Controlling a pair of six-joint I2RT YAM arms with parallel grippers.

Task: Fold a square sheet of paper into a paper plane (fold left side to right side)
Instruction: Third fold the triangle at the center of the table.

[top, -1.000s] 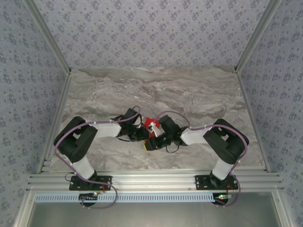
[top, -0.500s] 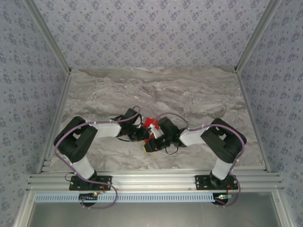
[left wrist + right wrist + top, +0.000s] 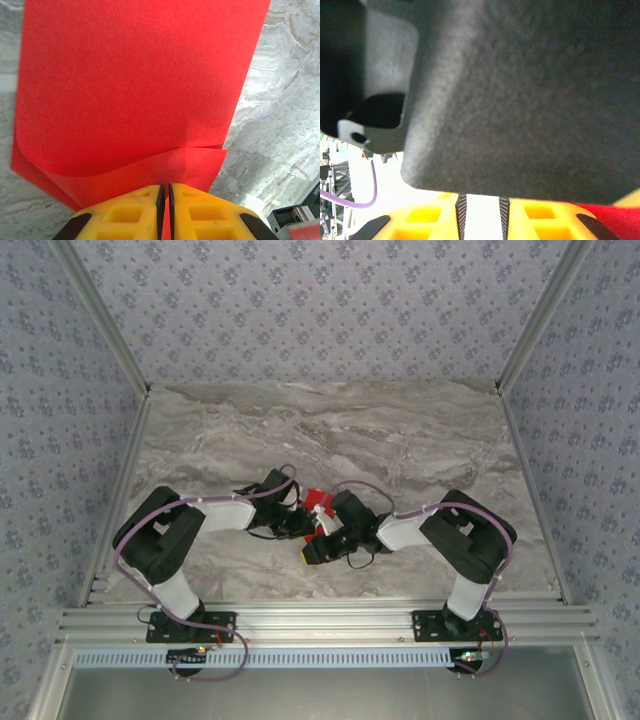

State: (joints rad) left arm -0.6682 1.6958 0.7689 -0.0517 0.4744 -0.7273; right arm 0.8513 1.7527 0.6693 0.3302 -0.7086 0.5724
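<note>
The square sheet of paper point(image 3: 135, 75) is bright red and folded over itself, with a curled layer at its near edge. My left gripper point(image 3: 165, 186) is shut on that near edge, a thin strip of red pinched between its pads. In the top view a small patch of the red paper point(image 3: 318, 502) shows between the two wrists at the table's middle front, with the left gripper point(image 3: 308, 523) beside it. My right gripper point(image 3: 311, 549) sits just below and to the right of it. In the right wrist view its jaws point(image 3: 483, 197) stand a little apart with nothing between them, and a sliver of red paper point(image 3: 615, 220) shows at the lower right.
A dark grey part of the left arm point(image 3: 520, 100) looms close in front of the right wrist camera. The marble table point(image 3: 400, 440) stretches behind the arms, bounded by aluminium rails point(image 3: 320, 620) at the front and patterned walls on the other sides.
The right arm has shifted slightly to the left, bringing its gripper a little further toward the lower left. The left arm and its hold on the paper are unchanged.
</note>
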